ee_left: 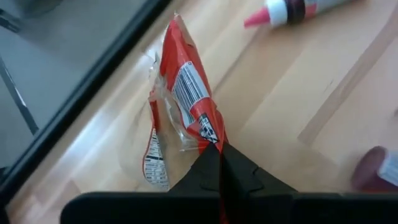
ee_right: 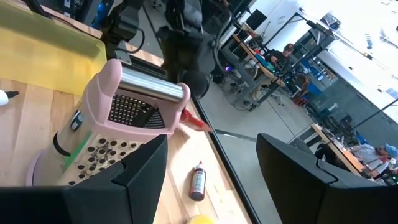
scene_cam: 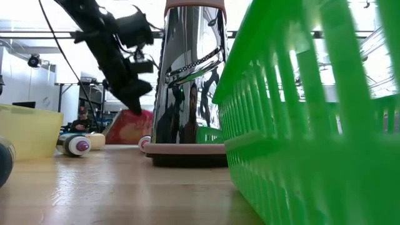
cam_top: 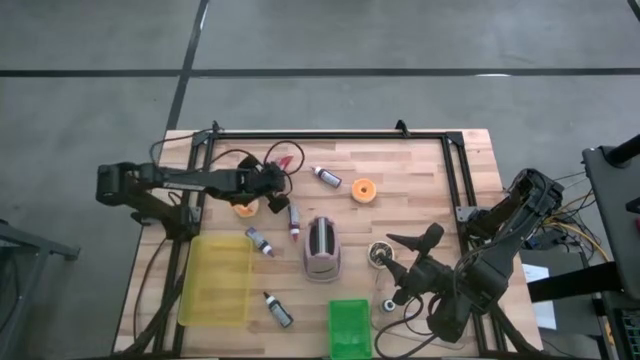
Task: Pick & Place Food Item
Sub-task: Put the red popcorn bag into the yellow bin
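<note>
Pinching the red snack packet (ee_left: 186, 106) at its near end, left gripper (ee_left: 221, 163) fingers pressed together; right gripper (ee_right: 211, 168) spread, idle.

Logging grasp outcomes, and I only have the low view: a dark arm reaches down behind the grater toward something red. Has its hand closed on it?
Observer: Yes. The left wrist view shows the left hand shut on one end of a red snack packet.
Operator: Where on the table is that?
Observer: From above, it is at the far side, left of centre, beside the black frame rail.
Operator: And the other arm?
Observer: The right hand is open and holds nothing, waiting at the front right, to the right of the grater.
</note>
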You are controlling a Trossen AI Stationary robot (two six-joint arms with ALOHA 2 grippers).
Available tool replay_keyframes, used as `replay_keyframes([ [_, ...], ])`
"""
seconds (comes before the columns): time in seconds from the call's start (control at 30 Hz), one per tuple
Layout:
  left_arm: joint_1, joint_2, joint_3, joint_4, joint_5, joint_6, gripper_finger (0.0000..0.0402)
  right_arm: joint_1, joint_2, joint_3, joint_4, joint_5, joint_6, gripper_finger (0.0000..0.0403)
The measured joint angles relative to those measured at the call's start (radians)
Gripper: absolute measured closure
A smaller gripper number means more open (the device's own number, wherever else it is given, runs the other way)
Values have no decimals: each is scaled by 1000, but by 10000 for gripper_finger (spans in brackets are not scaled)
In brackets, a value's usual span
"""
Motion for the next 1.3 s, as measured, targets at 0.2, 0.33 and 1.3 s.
replay_keyframes([
  [0.2, -23, -101, 0, -40, -19, -14, 401, 0, 0, 0, 2, 0, 0, 161],
  [0.33, -42, -143, 0, -59, -27, -21, 401, 0, 0, 0, 2, -2, 0, 161],
  [1.3, -420, -190, 200, -580, -262, -378, 401, 0, 0, -12, 2, -8, 0, 161],
])
